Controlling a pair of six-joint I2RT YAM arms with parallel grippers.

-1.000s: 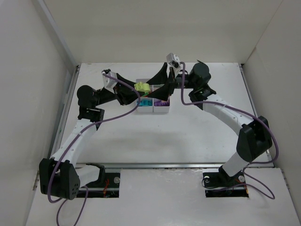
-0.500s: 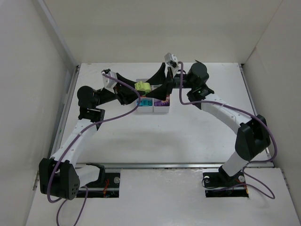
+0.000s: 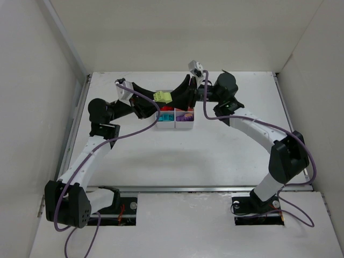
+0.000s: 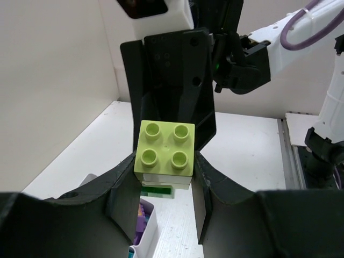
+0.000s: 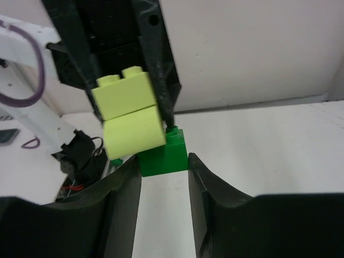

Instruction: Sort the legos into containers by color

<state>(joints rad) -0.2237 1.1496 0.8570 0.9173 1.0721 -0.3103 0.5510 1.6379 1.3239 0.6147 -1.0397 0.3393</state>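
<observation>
A yellow-green lego stack (image 3: 163,97) hangs in the air over the back of the white six-compartment container (image 3: 175,127). My left gripper (image 3: 156,103) is shut on the yellow-green lego (image 4: 164,155); a green lego (image 4: 157,190) is stuck under it. My right gripper (image 3: 175,98) comes from the other side and is shut on the green lego (image 5: 163,156), with the yellow-green stack (image 5: 131,115) just above its fingers. Teal and purple legos lie in the near compartments, red behind them.
White enclosure walls stand left (image 3: 32,107), behind and right of the white table (image 3: 215,156). The container's left side sits below my left fingers. Both arms cross over the back middle of the table.
My right gripper has closed on the brick stack. The stack has shifted slightly back, so the red compartment now shows.
</observation>
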